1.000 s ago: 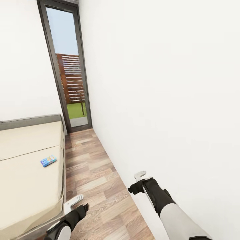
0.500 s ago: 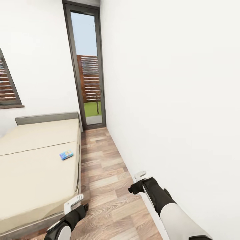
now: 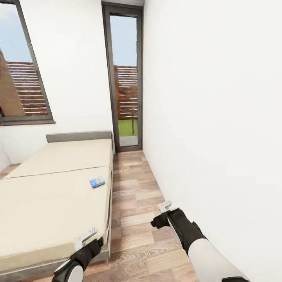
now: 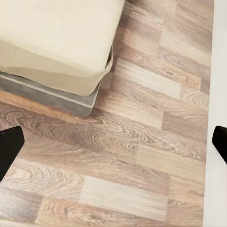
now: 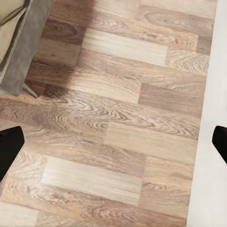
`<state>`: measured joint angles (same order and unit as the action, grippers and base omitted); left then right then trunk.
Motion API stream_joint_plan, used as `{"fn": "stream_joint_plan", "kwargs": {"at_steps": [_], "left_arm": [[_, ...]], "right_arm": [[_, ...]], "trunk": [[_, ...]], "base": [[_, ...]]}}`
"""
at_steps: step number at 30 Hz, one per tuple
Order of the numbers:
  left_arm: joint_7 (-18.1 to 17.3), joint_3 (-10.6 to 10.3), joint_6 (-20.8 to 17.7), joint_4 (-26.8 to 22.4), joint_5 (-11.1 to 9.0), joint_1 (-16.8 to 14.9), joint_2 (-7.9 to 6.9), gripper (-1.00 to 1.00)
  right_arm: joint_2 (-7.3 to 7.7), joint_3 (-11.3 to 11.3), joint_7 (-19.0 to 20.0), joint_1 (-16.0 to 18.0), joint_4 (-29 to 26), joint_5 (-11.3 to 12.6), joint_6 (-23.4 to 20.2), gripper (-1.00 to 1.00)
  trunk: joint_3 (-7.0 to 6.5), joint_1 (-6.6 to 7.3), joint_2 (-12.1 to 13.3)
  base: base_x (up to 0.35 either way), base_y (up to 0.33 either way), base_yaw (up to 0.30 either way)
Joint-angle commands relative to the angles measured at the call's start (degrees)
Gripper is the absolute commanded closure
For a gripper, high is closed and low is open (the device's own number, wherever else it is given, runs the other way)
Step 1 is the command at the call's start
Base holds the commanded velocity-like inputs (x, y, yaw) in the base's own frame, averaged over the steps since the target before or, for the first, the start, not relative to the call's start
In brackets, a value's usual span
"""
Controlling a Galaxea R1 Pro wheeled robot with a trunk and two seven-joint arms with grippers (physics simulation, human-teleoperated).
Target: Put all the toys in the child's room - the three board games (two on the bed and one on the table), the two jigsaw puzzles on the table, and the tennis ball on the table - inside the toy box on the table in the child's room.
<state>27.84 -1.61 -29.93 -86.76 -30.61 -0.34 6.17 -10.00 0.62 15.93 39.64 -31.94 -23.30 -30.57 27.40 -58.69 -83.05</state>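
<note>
Nearest in the head view, the left claw [image 3: 87,237] hangs low over the near corner of the bed [image 3: 47,196], and the right claw [image 3: 165,205] hangs over the wood plank floor [image 3: 133,188], close to the white wall [image 3: 211,117] on the right. In both wrist views the dark fingertips [image 4: 10,149] sit at the two far edges of the picture with only floor between them, so each claw stands wide apart and holds nothing. The left wrist view looks down on the bed corner, with its cream mattress over a grey base, and on the floor planks beside it. The right wrist view shows the floor, a piece of the grey bed base at one edge, and a pale strip of wall at the other. Further away, a small blue board game [image 3: 97,181] lies flat on the cream mattress, near the edge of the bed that faces the floor strip, well apart from both claws. Behind it is the grey headboard [image 3: 78,136]. At the far end, a tall narrow glass door [image 3: 126,78] with a dark frame shows a slatted fence and grass outside, and a window [image 3: 23,78] is on the back wall to its left.
</note>
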Motion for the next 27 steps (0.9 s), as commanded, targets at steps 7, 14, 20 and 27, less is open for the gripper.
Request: {"fn": "stream_joint_plan", "kwargs": {"at_steps": [7,14,20,27], "left_arm": [[0.50,-0.06,0.21,-0.08,-0.64,-0.01,-0.01,-1.00],[0.47,-0.06,0.29,-0.08,-0.67,-0.01,-0.01,-1.00],[0.42,-0.03,0.04,0.05,-0.68,-0.01,-0.05,-1.00],[0.38,0.00,-0.17,0.12,-0.68,-0.01,-0.09,-1.00]], "right_arm": [[0.00,-0.01,0.42,0.00,-0.14,-0.61,-0.27,-1.00],[0.00,-0.01,0.42,0.00,-0.14,-0.66,-0.27,-1.00],[0.00,-0.01,0.42,0.00,-0.14,-0.68,-0.21,-1.00],[0.00,-0.02,0.42,0.00,-0.16,-0.66,-0.20,-1.00]], "trunk": [[0.06,-0.03,-0.03],[0.06,-0.03,-0.03],[0.06,-0.03,-0.03],[0.06,-0.03,-0.03]], "base": [[0.335,0.008,0.297],[0.340,0.002,0.297],[0.342,-0.024,0.297],[0.342,-0.084,0.297]]}}
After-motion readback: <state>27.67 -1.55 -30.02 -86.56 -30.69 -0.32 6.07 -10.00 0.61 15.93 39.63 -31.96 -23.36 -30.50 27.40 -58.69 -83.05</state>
